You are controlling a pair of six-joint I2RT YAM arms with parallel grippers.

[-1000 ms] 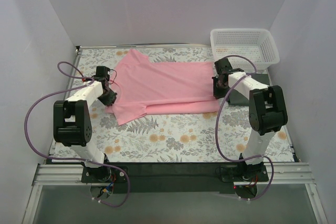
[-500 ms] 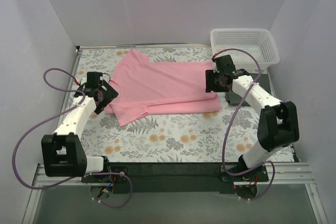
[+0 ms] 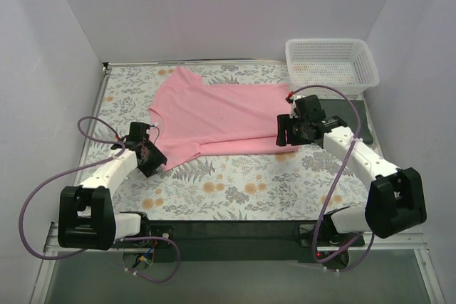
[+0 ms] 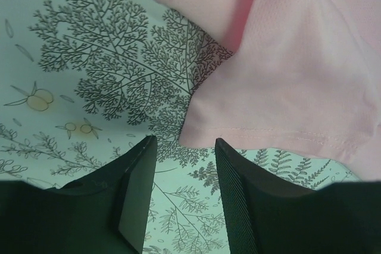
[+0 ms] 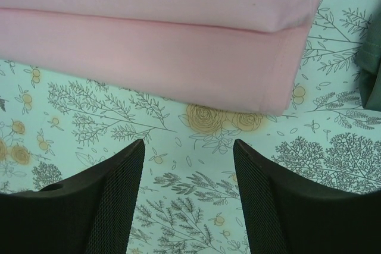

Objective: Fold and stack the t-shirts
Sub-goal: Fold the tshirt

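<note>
The light pink t-shirt (image 3: 221, 115) lies flat on the floral cloth (image 3: 235, 183), toward the far side and about midway across. Its near edge is doubled over into two layers, and one short sleeve sticks out toward the left arm.

A white mesh basket (image 3: 331, 62) sits in the far right corner, right next to the pink tee. From here I can't tell what, if anything, is in it. Just beside the pink tee's right end, a bit of the dark green t-shirt (image 5: 372, 78) shows, with the right arm reaching across above that area. Purple cables (image 3: 43, 183) loop out from both arms, off to the sides of the cloth.

The left pincer (image 4: 184, 147) hangs over the sleeve's hem, released, its jaws apart with only cloth and hem showing between them. The right pincer (image 5: 189, 147) hovers just short of the folded corner at the tee's right end. It is released too and grips nothing.
</note>
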